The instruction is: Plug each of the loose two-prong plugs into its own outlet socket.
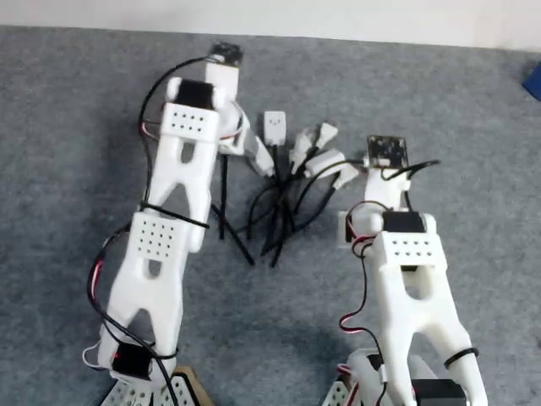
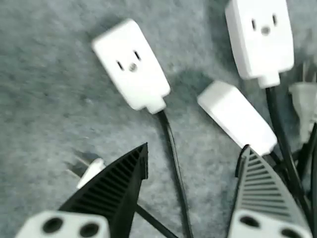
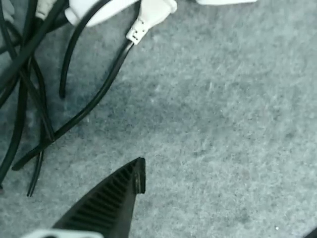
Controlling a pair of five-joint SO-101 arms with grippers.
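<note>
Looking down on a grey carpet (image 1: 473, 110) that covers the whole table, with both white arms rooted at the near edge. The right arm (image 1: 410, 279) is near right. The right gripper (image 3: 225, 198) hangs over bare carpet just right of the cable mess, jaws apart, with nothing against the tip of its black finger (image 3: 109, 198).

The black cables (image 1: 275, 220) fan out in the middle between the arms. Their loose ends point near and the rest run far into a clump of white parts.

The left arm (image 1: 182, 194) stretches farther out on the left. The left gripper (image 2: 194, 151) sits low over the left side of that clump, jaws apart, with one cable (image 2: 173, 163) passing between them but not pinched. A plug (image 2: 88, 171) with two bare prongs lies loose just beside one of its fingers (image 2: 119, 183).

Just beyond are the sockets, white blocks on black leads. One socket (image 2: 131, 64) lies face up showing two slots and a round hole, a second (image 2: 260, 37) looks the same, and a third (image 2: 237, 116) lies on its side between them.

Two more white plugs (image 1: 325, 135) (image 1: 347, 176) sit on the right side of the clump, not plugged in. Everything is crowded together and the leads cross over each other.

Far back there's a pale wall (image 1: 338, 17), and a blue thing (image 1: 534, 80) at the far right edge.
</note>
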